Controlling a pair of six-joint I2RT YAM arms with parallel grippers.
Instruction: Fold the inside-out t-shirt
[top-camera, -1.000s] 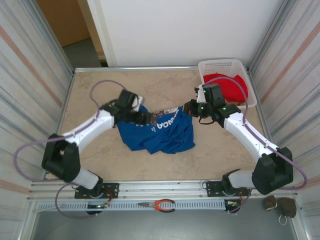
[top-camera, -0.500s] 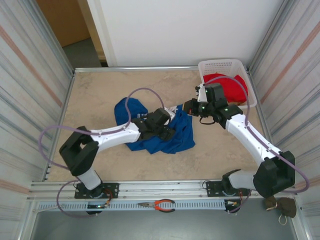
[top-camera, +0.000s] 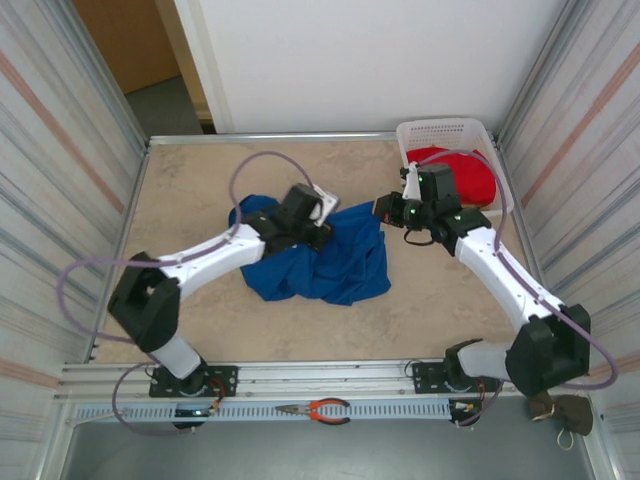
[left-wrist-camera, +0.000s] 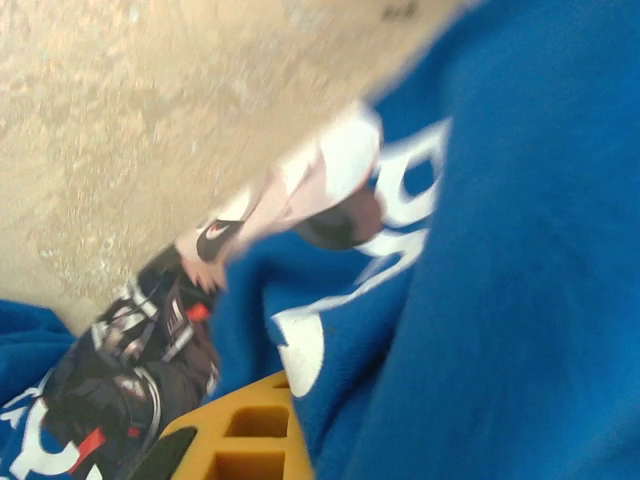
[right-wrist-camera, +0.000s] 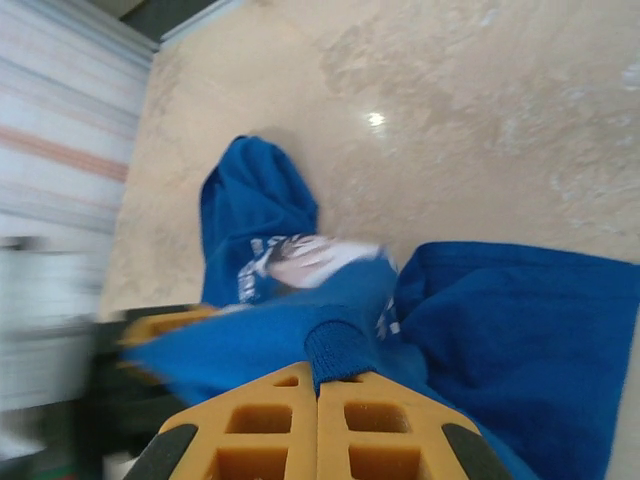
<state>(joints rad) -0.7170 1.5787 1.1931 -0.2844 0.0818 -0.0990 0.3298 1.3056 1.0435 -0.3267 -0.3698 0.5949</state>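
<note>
Since the earlier frame the left arm has swung from the middle of the heap to its 12 o'clock edge. There the left gripper (top-camera: 316, 212) is clenched, I judge on the hem with white lettering. The right gripper (top-camera: 384, 210) pinches the 2 o'clock corner between its pads. The inside-out t-shirt (top-camera: 330, 262) lies crumpled at the centre of the table (top-camera: 200, 180). Both holds sit on one edge, probably so that the arms can stretch it flat before folding.
</note>
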